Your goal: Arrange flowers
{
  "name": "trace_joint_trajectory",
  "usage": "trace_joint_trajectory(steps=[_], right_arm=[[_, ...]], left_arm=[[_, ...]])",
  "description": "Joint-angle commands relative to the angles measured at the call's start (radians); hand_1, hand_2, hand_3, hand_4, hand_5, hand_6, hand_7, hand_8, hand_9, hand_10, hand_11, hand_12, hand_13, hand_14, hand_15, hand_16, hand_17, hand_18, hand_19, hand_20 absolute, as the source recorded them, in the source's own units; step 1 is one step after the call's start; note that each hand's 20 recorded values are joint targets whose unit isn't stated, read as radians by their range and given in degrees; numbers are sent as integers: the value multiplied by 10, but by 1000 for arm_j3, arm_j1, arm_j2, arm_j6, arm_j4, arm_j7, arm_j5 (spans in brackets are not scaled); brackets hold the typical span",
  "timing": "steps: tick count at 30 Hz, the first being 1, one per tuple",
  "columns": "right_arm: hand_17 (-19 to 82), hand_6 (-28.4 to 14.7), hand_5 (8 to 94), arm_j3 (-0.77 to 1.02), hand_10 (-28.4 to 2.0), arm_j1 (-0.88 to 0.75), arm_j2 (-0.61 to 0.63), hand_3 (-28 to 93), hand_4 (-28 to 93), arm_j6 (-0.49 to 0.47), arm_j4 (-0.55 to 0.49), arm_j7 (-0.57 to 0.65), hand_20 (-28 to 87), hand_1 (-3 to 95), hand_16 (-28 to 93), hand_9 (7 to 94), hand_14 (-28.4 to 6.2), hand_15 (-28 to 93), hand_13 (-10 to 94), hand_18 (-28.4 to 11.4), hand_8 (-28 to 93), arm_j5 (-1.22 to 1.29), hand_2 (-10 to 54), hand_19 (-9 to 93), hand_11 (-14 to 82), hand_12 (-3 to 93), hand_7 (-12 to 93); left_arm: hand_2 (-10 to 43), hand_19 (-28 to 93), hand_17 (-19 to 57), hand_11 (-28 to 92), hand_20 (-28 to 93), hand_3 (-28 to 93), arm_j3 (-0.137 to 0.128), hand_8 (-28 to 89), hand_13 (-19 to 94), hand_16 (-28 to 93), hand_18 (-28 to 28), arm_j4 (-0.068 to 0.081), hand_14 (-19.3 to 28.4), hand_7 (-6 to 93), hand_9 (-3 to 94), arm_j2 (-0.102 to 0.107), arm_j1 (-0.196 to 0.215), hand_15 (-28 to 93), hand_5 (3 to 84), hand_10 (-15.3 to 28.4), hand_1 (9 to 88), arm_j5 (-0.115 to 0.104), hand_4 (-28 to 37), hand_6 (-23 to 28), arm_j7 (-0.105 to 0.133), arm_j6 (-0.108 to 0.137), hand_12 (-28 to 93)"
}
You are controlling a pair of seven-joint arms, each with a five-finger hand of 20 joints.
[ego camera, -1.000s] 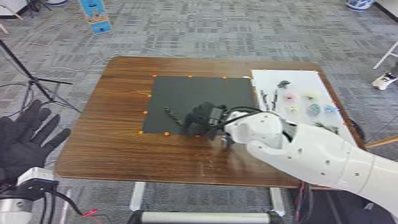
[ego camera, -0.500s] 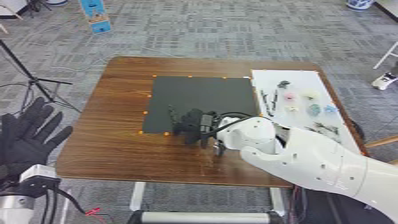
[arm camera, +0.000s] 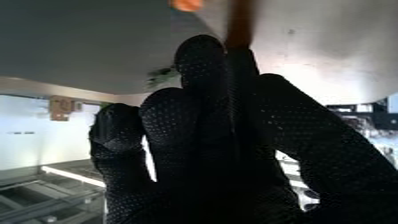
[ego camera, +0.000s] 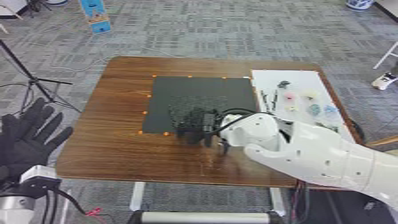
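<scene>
My right hand [ego camera: 195, 126] is at the near edge of the black sheet [ego camera: 233, 92], its fingers pinched on a dark green sprig [ego camera: 185, 106] that looks blurred over the sheet. In the right wrist view, green leaves [arm camera: 163, 76] stick out beside the fingers of my right hand [arm camera: 209, 120]; the sprig's stem is hidden. Off the table's left side, my left hand [ego camera: 31, 137] is open with spread fingers. On the white board [ego camera: 266, 76] lie a pink flower [ego camera: 289, 95], a cream flower [ego camera: 309, 94], a blue flower [ego camera: 330, 108], dark twigs [ego camera: 274, 101] and greenery [ego camera: 327, 126].
Small orange markers [ego camera: 166, 133] line the edges of the black sheet. The brown table [ego camera: 107, 145] surrounds it, and the white board lies along the right side. A black tripod [ego camera: 34, 80] stands on the floor to the left.
The sprig has shifted and turned with my right hand, from slanting to a blur over the sheet. My left hand has barely moved.
</scene>
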Motion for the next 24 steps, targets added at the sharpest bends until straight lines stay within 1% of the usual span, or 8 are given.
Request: trace_joint_trajectory(steps=[1, 7, 9, 14, 16, 20, 22, 24], right_arm=[[320, 8, 563, -20, -113, 51, 14, 932, -12, 13, 56, 38, 550, 259, 436, 736, -125, 765, 625, -225, -131, -22, 116, 900, 379, 542, 165], [321, 7, 560, -39, -112, 68, -31, 932, -12, 15, 94, 42, 551, 260, 440, 736, -125, 764, 624, -225, -130, -19, 115, 900, 379, 543, 164], [321, 6, 559, -50, -111, 73, -43, 932, -12, 18, 96, 43, 551, 260, 441, 737, -125, 764, 624, -225, -130, -18, 115, 900, 379, 544, 163], [321, 5, 560, -72, -113, 86, -83, 932, -12, 23, 94, 39, 551, 259, 441, 737, -125, 764, 624, -225, -130, -11, 117, 901, 378, 544, 164], [320, 4, 559, -91, -113, 100, -102, 932, -12, 27, 96, 41, 551, 259, 441, 737, -124, 765, 624, -225, -130, -7, 118, 901, 378, 544, 163], [321, 2, 558, -103, -112, 110, -125, 932, -13, 34, 100, 41, 551, 258, 440, 736, -124, 765, 623, -225, -130, 1, 117, 901, 379, 543, 163], [321, 2, 558, -99, -112, 107, -127, 932, -12, 33, 97, 41, 551, 257, 440, 736, -124, 765, 623, -225, -130, 4, 118, 901, 380, 542, 163], [321, 2, 559, -100, -112, 108, -127, 932, -12, 33, 97, 39, 551, 256, 439, 735, -123, 766, 623, -225, -130, -1, 119, 901, 380, 542, 163]], left_arm=[[-78, 385, -108, 134, 87, 523, 4, -96, 177, 59, 221, -6, 124, 175, 213, -10, 8, 103, 260, 94, 289, 0, -283, 19, 2, 3, 161], [-79, 385, -109, 133, 88, 526, 7, -95, 177, 58, 220, -4, 124, 174, 214, -9, 2, 104, 260, 94, 288, 1, -283, 20, -4, 5, 161], [-77, 385, -109, 133, 88, 521, 5, -95, 177, 58, 221, -3, 124, 173, 214, -7, 0, 104, 260, 94, 290, 1, -283, 20, -9, 2, 161], [-76, 385, -109, 132, 89, 520, 6, -95, 176, 58, 220, -4, 124, 172, 214, 1, 3, 104, 261, 95, 291, -2, -283, 20, -6, 3, 161], [-77, 384, -109, 133, 89, 521, 8, -94, 177, 58, 220, -3, 124, 172, 214, 1, 1, 104, 261, 95, 290, 0, -283, 20, -10, 0, 162], [-76, 385, -110, 134, 89, 518, 14, -94, 177, 58, 221, 1, 124, 172, 215, 10, -11, 104, 261, 95, 292, -1, -283, 20, -14, 1, 162], [-77, 385, -110, 133, 89, 521, 15, -94, 177, 58, 221, 1, 124, 172, 214, 10, -14, 104, 261, 95, 290, -1, -283, 20, -17, 0, 161], [-77, 385, -109, 132, 89, 520, 16, -94, 177, 58, 221, 1, 125, 172, 214, 9, -14, 104, 261, 95, 291, -1, -283, 20, -14, 2, 161]])
